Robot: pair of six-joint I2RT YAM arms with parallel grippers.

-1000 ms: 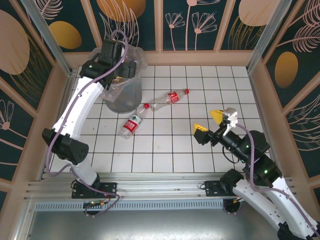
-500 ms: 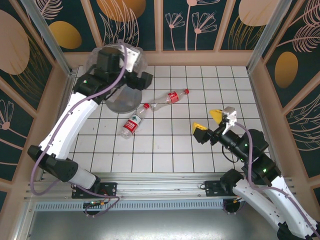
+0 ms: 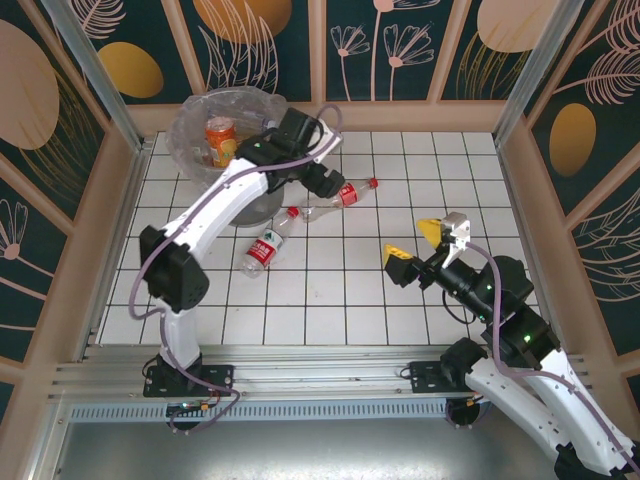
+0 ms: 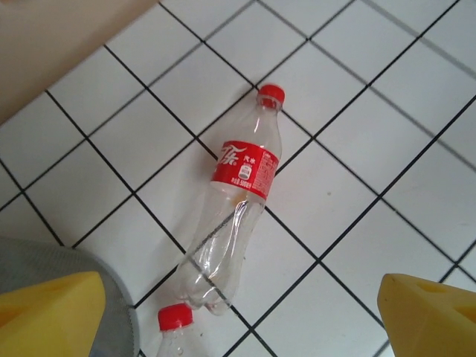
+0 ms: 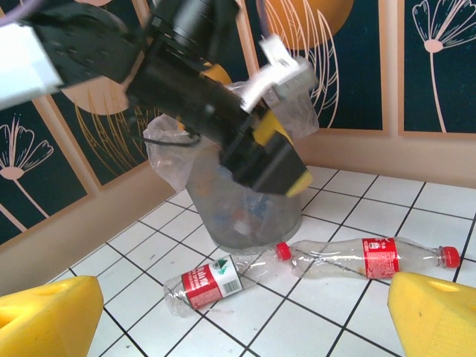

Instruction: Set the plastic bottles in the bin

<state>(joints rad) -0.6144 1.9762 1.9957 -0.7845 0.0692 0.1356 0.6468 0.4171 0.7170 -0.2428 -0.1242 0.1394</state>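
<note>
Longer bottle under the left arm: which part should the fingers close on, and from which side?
Probably the red-labelled middle of the longer bottle, from straight above, fingers across its width: it lies flat on the tiles, the lower body looks dented, and the second bottle's cap crowds its base.

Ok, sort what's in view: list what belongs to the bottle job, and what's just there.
Job:
bin
orange-labelled bottle, already in the bin
long red-label bottle, lying on the tiles
short red-label bottle, lying next to it

Just there:
white tiled table
flower-patterned wall panels
</note>
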